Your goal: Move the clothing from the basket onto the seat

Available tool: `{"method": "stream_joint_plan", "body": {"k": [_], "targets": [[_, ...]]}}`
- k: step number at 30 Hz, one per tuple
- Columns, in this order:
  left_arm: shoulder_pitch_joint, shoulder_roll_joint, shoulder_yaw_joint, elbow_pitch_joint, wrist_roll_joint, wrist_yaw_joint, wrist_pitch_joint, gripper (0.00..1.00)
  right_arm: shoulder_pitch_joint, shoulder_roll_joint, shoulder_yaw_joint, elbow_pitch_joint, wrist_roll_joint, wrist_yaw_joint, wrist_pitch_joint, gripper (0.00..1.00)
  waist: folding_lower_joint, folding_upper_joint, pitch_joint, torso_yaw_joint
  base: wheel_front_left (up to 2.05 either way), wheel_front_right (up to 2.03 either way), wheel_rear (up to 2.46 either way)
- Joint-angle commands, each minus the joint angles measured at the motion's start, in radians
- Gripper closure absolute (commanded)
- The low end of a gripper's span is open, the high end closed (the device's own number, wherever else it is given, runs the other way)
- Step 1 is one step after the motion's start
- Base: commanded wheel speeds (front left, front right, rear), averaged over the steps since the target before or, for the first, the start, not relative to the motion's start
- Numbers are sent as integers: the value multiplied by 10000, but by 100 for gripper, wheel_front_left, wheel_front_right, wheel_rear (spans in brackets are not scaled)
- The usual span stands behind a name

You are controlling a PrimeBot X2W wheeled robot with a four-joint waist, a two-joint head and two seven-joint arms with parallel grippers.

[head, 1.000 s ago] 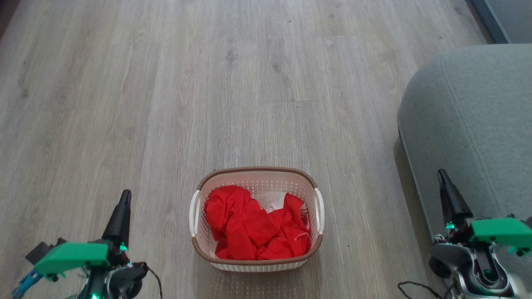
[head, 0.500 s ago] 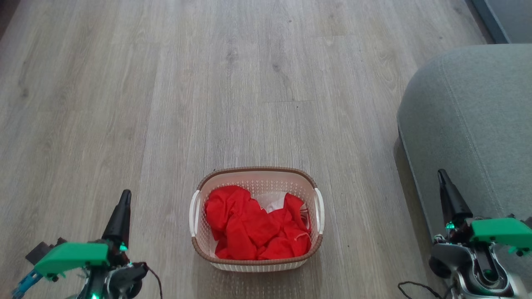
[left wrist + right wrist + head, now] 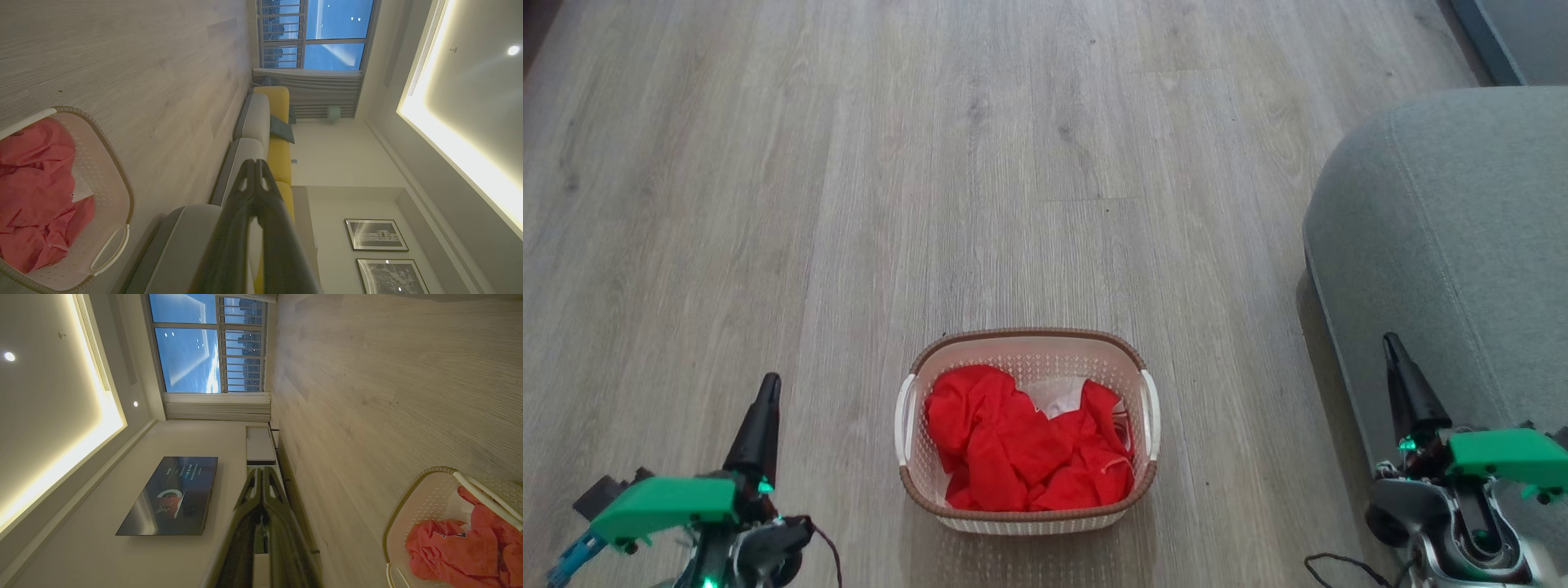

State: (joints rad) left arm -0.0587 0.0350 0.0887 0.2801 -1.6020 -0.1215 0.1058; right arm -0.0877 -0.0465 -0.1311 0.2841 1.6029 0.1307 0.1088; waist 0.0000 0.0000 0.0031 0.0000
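So, first step: my left end effector (image 3: 770,384) and right end effector (image 3: 1390,343) sit beside the basket (image 3: 1029,333), closed, empty. Next, one must open and grab clothes (image 3: 1013,445).

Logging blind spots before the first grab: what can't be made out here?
- Head view: how many garments; the red clothing is one crumpled heap in the basket.
- Head view: the white cloth, mostly buried under red.
- Head view: the seat, cut by the right edge.
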Motion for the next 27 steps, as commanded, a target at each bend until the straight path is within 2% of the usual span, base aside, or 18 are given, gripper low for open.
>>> {"method": "stream_joint_plan", "body": {"k": [1, 27], "targets": [[-492, 152, 247, -352, -70, -92, 71, 100, -202, -37, 177, -393, 60, 0, 41, 100, 0, 0, 0, 0, 0, 0, 0], [-492, 152, 247, -352, -70, -92, 71, 100, -202, -37, 177, -393, 60, 0, 41, 100, 0, 0, 0, 0, 0, 0, 0]]}}
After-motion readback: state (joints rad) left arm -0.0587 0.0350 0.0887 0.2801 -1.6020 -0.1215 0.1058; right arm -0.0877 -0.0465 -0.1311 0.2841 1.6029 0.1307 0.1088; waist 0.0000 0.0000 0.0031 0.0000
